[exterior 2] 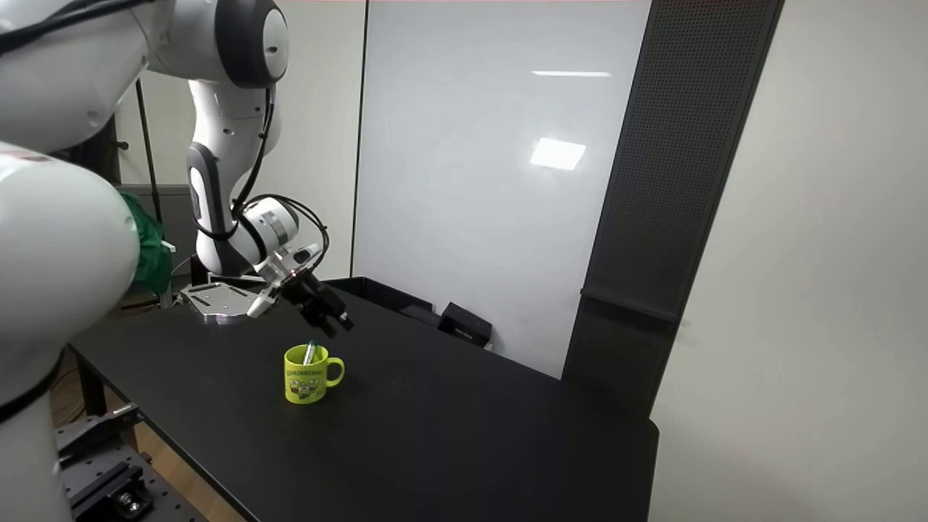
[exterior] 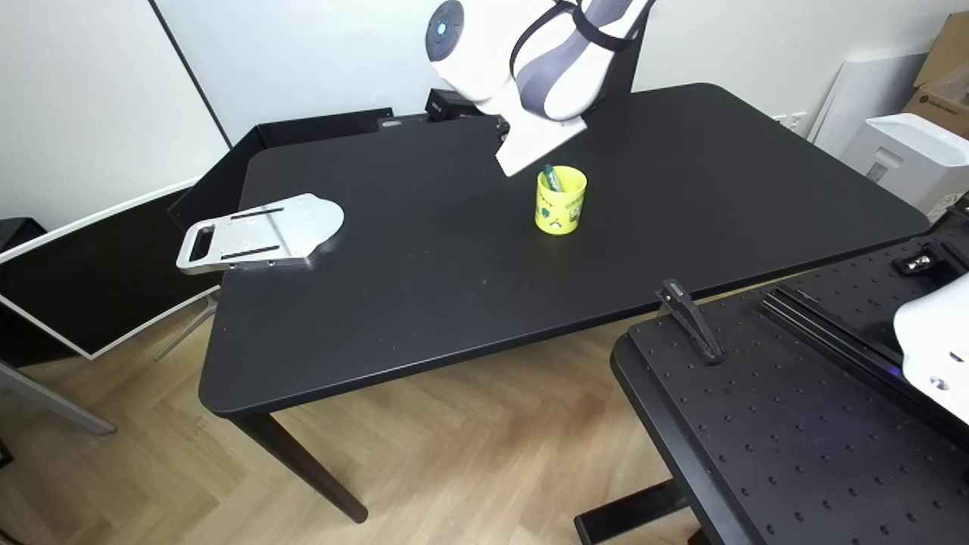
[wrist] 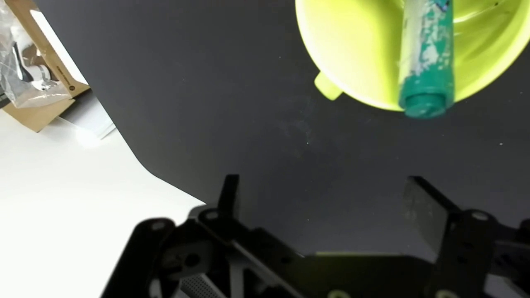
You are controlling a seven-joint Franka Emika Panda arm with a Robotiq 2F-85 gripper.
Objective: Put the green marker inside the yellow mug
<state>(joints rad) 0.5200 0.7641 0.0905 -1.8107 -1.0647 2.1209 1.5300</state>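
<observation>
Hovering near the mug with empty jaws spread, apart from the marker leaning inside with its top toward the gripper; likely to withdraw.

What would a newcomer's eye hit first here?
Likely the bright yellow mug on the black table, the green marker leaning inside it with one end poking out. Next, the open, empty gripper in the wrist view, apart from both. Then the silvery plate at the table's edge in both exterior views.
</observation>
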